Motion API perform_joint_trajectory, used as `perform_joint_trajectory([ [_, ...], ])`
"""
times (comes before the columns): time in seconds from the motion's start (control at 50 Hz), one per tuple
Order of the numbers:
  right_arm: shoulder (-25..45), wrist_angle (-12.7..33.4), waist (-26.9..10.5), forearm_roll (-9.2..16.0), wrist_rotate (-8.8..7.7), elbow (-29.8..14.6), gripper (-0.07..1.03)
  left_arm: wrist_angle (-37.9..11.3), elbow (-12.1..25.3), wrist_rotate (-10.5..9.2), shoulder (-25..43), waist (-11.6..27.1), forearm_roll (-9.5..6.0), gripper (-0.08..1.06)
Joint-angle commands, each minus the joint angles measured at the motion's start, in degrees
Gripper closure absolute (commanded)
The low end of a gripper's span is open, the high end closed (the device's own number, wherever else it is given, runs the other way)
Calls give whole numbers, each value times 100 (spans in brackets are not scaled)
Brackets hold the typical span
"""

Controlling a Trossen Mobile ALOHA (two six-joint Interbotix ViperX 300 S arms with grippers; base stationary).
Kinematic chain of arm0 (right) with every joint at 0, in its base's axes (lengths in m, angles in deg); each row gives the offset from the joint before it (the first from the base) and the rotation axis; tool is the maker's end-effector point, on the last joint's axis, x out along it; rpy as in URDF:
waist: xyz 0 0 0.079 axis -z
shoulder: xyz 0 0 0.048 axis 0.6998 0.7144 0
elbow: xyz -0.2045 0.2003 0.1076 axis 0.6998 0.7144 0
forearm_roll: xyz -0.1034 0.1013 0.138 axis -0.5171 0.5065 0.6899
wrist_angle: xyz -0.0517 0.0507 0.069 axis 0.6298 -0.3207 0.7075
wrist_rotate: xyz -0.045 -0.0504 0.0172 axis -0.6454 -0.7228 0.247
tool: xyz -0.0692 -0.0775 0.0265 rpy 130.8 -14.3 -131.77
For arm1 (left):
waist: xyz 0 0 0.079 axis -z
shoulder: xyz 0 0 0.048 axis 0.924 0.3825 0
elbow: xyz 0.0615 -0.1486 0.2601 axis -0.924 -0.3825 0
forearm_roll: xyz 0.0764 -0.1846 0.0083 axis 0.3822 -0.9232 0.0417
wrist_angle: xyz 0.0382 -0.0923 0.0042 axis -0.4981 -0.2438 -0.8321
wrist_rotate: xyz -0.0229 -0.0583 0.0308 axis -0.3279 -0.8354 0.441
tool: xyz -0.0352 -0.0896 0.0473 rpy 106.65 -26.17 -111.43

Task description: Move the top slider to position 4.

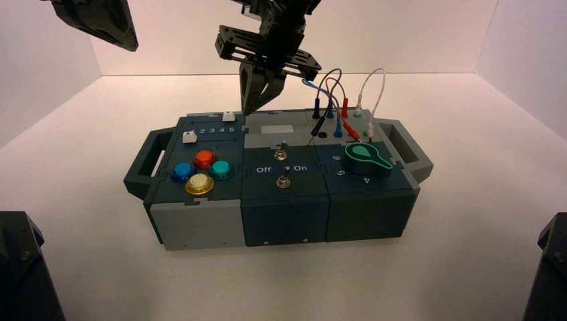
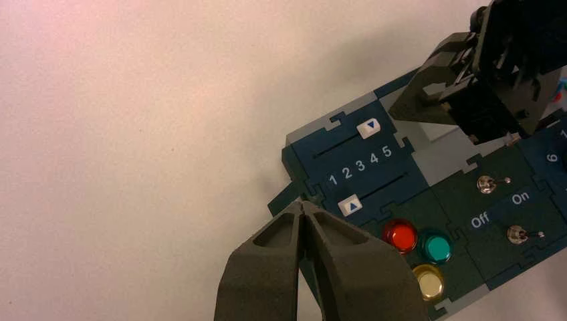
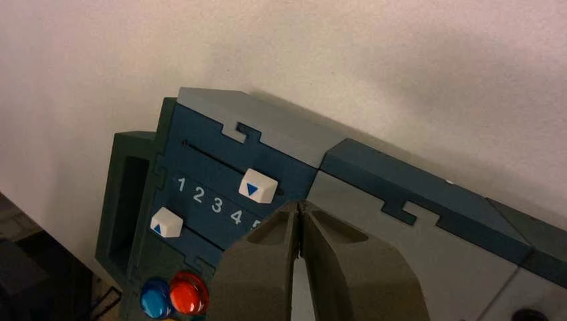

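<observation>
The top slider (image 3: 258, 185) is a small white knob with a blue arrow, on the far track of the dark blue panel. It stands near the 4 (image 3: 236, 216) and 5 end of the printed row; I cannot tell which digit its arrow marks. My right gripper (image 3: 299, 206) is shut, its tip just beside the knob on the side away from the 1. The high view shows this gripper (image 1: 247, 110) hanging right of the slider (image 1: 229, 116). My left gripper (image 2: 304, 204) is shut and empty, held high off the box's left end.
The lower slider (image 3: 166, 222) sits by the 1. Red (image 1: 204, 158), blue (image 1: 181, 172), green (image 1: 220, 170) and yellow (image 1: 199, 184) buttons lie in front of the sliders. Two toggle levers (image 1: 283, 148), a green dial (image 1: 366, 157) and plugged wires (image 1: 337, 110) fill the box's right part.
</observation>
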Motion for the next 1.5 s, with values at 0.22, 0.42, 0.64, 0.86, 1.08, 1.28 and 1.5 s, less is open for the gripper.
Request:
perform_joint_trajectory([
  [0.22,-9,-9,-53,123,-18,-220,99,18,97,26,-18,9,-9,101],
  [0.42,44,18,-70,193,-18,-325,99,18,88,26,-18,9,-9,101],
  [0.64,132,79,-167,211,-18,-439,99,9,88,26,-18,9,-9,101],
  [0.86,158,105,-202,237,-18,-439,99,9,88,26,-18,9,-9,101],
  [1.08,132,105,-193,237,-18,-396,99,9,88,26,-18,9,-9,101],
  [1.28,-9,114,-9,114,0,-167,99,9,79,26,0,9,-9,101],
  [1.5,-554,123,360,26,9,290,99,0,97,9,53,9,-18,101],
])
